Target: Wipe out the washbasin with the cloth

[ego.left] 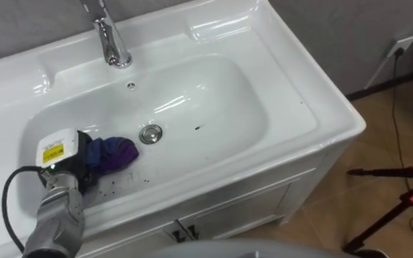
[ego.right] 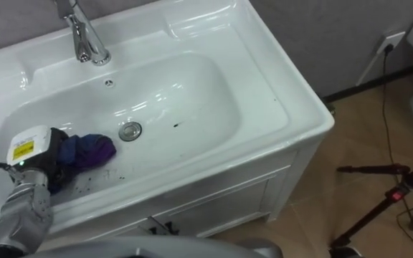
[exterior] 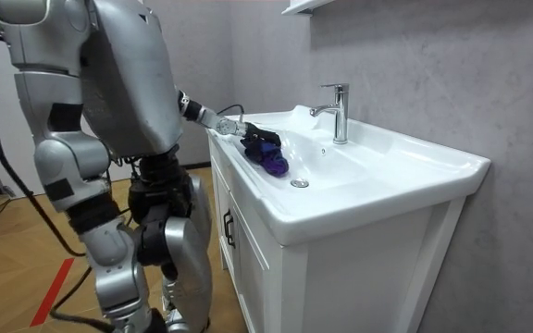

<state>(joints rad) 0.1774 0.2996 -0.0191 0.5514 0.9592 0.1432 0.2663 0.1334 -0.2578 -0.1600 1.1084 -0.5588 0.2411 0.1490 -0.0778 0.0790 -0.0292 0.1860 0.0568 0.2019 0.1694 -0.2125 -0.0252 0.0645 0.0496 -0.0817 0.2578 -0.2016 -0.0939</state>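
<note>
White basin point(ego.left: 221, 93) set in a white cabinet point(ego.left: 264, 204), robot standing at its front. Chrome faucet point(ego.left: 110, 41) at the back rim. Left hand point(ego.left: 83, 163) down in the bowl's left end, against a purple-blue cloth point(ego.left: 115, 153); cannot tell whether it grips. Cloth bunched, long axis left to right, far end pointing at the drain point(ego.left: 150, 133), just short of it. Yellow label point(ego.left: 52, 152) on the hand's back, print unreadable. Dark specks point(ego.left: 197, 129) on the bowl floor.

text: none legible | yellow label point(ego.left: 52, 152) on left hand point(ego.left: 82, 163): print unreadable
</note>
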